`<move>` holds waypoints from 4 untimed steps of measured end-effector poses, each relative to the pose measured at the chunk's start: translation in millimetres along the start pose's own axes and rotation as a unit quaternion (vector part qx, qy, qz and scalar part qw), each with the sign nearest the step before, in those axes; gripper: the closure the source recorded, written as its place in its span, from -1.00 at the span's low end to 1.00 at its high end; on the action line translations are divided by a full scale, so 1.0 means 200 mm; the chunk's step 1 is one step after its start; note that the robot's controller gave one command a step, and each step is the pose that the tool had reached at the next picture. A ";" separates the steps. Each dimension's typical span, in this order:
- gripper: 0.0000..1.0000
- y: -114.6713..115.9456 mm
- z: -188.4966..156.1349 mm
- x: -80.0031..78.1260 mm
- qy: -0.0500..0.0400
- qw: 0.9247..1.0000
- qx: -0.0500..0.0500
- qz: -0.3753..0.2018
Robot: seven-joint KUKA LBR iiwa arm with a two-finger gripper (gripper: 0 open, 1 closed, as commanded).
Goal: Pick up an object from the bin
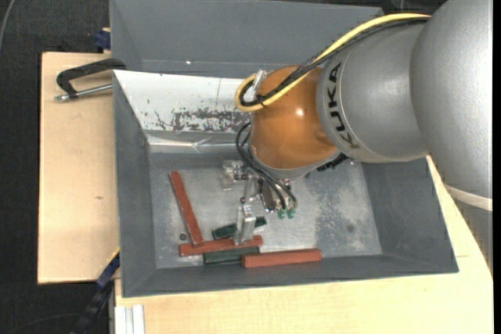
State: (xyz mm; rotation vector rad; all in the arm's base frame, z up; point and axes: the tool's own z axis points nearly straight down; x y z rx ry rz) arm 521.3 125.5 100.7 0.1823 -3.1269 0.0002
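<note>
just at the 9 o'clock side of the pincer (249, 226) lies a small dark green block (227, 231), on the floor of the bin (407, 203) toward 6 o'clock from the floor's middle. the pincer's metal tip is down near the floor right beside the block, and whether the two touch cannot be told. how far the pincer is open cannot be told either, and no thing can be made out in its grip. at 6 o'clock of the block, close under it, a level reddish-brown bar (219, 247) lies along the floor's near edge. a dark strip (223, 259) lies against that bar's 6 o'clock side. at 3 o'clock of the strip, end to end with it, a second reddish-brown bar (282, 256) runs on toward the right. at 9 o'clock of the block, a slanted reddish-brown bar (184, 207) runs from 11 o'clock down to the level bar's left end. above the pincer, at 12 to 1 o'clock, sits the orange cover (286, 125) of the wrist. a yellow cable (352, 35) loops over it, and the grey arm (391, 98) stretches away toward 3 o'clock.
</note>
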 end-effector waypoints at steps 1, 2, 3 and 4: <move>-1.00 -0.32 0.16 0.02 -0.003 0.999 0.001 -0.040; -1.00 -0.25 0.15 0.04 -0.005 0.999 0.000 -0.044; 1.00 -0.25 0.15 0.04 -0.005 0.999 0.000 -0.043; 1.00 -0.26 -0.63 0.02 -0.012 0.999 0.000 -0.049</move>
